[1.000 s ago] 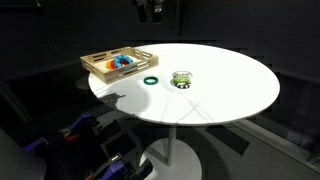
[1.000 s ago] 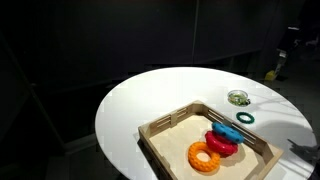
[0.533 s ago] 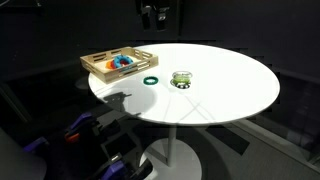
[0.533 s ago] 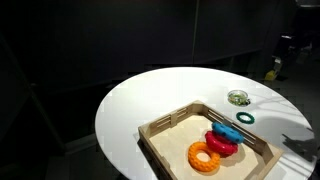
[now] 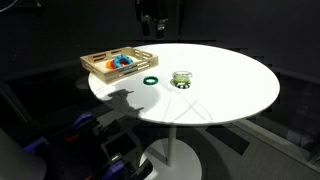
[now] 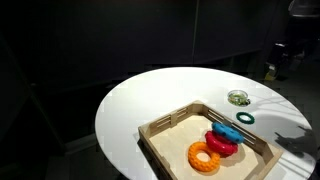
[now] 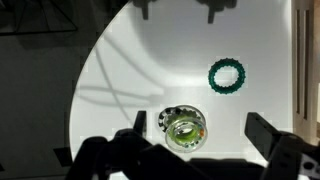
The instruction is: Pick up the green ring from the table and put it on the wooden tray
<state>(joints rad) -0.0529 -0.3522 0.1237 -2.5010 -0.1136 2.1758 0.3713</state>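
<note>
The green ring (image 5: 150, 80) lies flat on the round white table (image 5: 230, 85), just beside the wooden tray (image 5: 100, 68). It also shows in the other exterior view (image 6: 244, 117) and in the wrist view (image 7: 226, 75). The tray (image 6: 165, 135) holds blue, red and orange rings. My gripper (image 5: 152, 18) hangs open and empty high above the table, also seen at the right edge (image 6: 281, 60). In the wrist view the open jaws (image 7: 197, 121) frame the shiny object, and the ring lies up and to the right of them.
A chunky yellowish-green shiny round object (image 5: 181, 79) stands on the table right of the ring; it also shows in the other exterior view (image 6: 238, 97) and the wrist view (image 7: 185, 128). The surroundings are dark. The table edge curves at the left of the wrist view.
The gripper has come down a little toward the table. The ring, the tray and the shiny object have not moved.
</note>
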